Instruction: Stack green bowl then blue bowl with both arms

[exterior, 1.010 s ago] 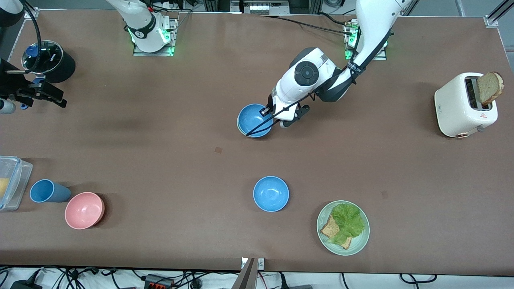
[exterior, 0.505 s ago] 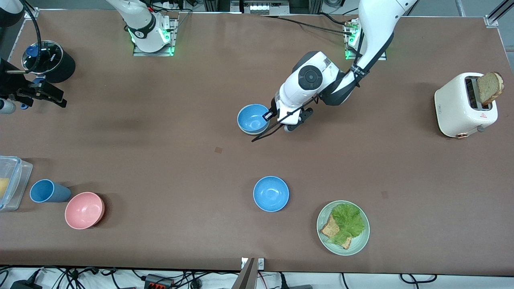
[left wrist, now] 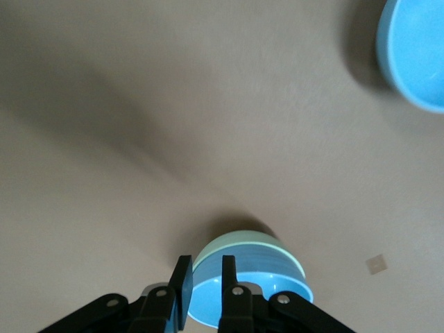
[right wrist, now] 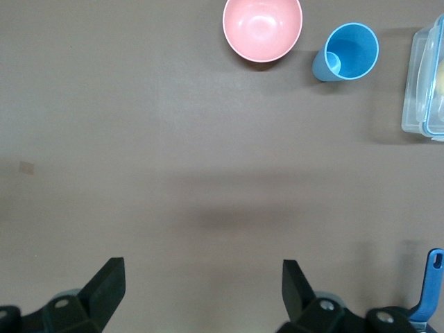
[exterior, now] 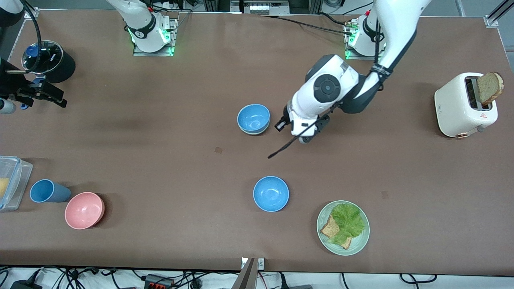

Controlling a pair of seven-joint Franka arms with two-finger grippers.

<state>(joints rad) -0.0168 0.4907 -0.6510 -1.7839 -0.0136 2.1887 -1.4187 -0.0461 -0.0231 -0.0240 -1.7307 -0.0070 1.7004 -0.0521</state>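
Note:
The blue bowl (exterior: 253,117) sits nested in the green bowl (exterior: 257,132), whose pale rim shows under it, mid-table. In the left wrist view the blue bowl (left wrist: 267,291) rests inside the green bowl (left wrist: 236,244). My left gripper (exterior: 286,126) hangs beside the stack toward the left arm's end, apart from it, its fingers a narrow gap apart and empty; it also shows in the left wrist view (left wrist: 205,284). My right gripper (exterior: 42,93) waits at the right arm's end, open wide and empty (right wrist: 201,284). A second blue bowl (exterior: 271,193) stands nearer the front camera.
A green plate (exterior: 361,243) with lettuce and bread stands near the second blue bowl. A toaster (exterior: 461,108) with bread stands at the left arm's end. A pink bowl (exterior: 84,210), blue cup (exterior: 48,191), clear container (exterior: 12,182) and black pot (exterior: 50,60) are at the right arm's end.
My left gripper has let go of the blue bowl's rim and drawn away from the stack toward the left arm's end. The right arm has not moved.

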